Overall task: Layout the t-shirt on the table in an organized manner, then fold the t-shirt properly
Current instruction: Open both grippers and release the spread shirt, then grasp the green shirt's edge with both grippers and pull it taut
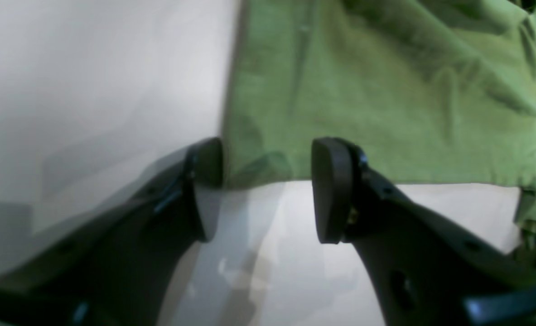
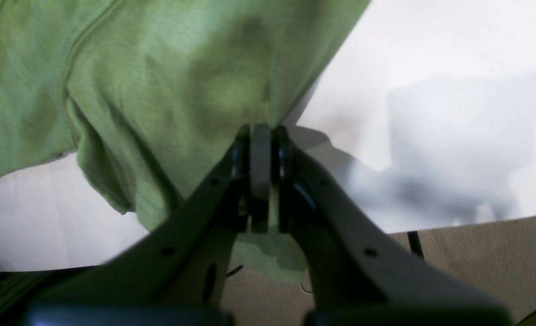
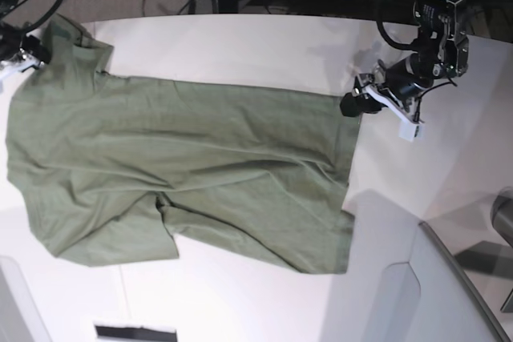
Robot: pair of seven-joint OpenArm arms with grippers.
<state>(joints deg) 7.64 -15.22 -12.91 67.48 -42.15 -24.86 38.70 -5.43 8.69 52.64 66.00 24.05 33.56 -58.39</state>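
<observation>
White table (image 3: 240, 46); shirt (image 3: 184, 174) spans the frame sideways. My right claw (image 2: 261, 136) pinches its left end; left claw (image 1: 268, 181), jaws apart, straddles the right corner.

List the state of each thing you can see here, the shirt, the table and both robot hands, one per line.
t-shirt: spread across the table, wrinkled, not folded, one corner pinched by the right hand.
table: white, partly covered by the t-shirt.
left hand: open, at the t-shirt's corner, gripping nothing.
right hand: shut on the t-shirt's fabric.
</observation>
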